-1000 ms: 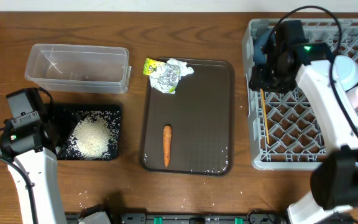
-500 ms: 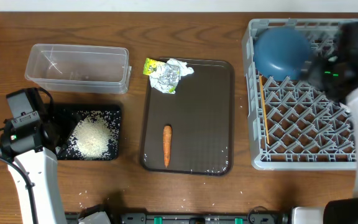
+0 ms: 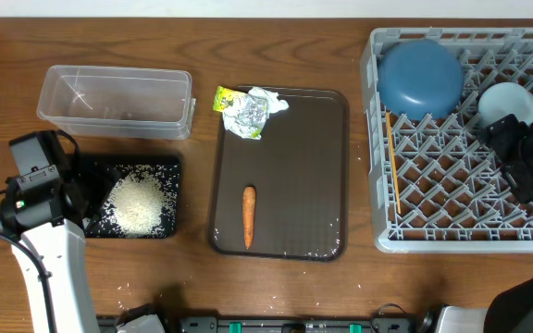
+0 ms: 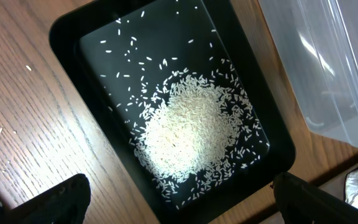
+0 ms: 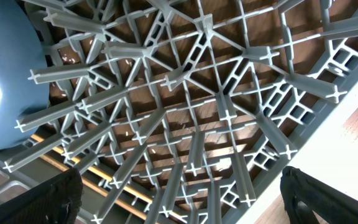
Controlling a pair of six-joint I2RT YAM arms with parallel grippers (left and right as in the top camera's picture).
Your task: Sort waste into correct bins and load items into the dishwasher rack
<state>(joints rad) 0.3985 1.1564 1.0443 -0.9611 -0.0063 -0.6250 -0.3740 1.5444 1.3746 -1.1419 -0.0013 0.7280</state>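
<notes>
The dishwasher rack (image 3: 378, 185) is sitting directly beneath the right pincer (image 3: 526, 165). That pincer's fingers are standing wide apart and gripping nothing, and in the wrist view only grey lattice is showing between them.

The brown serving tray (image 3: 313, 185) is lying well off to that pincer's left, between the two arms. The blue bowl (image 3: 421, 77) is resting in the rack's far left corner, beyond the right pincer and to its left.

The clear tub (image 3: 117, 69) is standing just past the black tray (image 3: 169, 166), which is lying right under the left pincer (image 4: 179, 190). This pincer is also spread open and is hovering without touching anything.

A pale cup (image 3: 508, 104), the light-blue one as far as the overhead view lets me tell, is sitting in the rack just beyond the right pincer's fingers.

The wrapper (image 3: 246, 113) is lying across the serving tray's far left corner, well away from both pincers. The carrot (image 3: 248, 216) is lying lengthwise on the near half of that tray, to the right of the left pincer.

The chopsticks (image 3: 391, 162) are lying along the rack's left wall, far to the left of the right pincer. The rice (image 4: 188, 134) is lying heaped in the black tray, straight below the left pincer's gap.
</notes>
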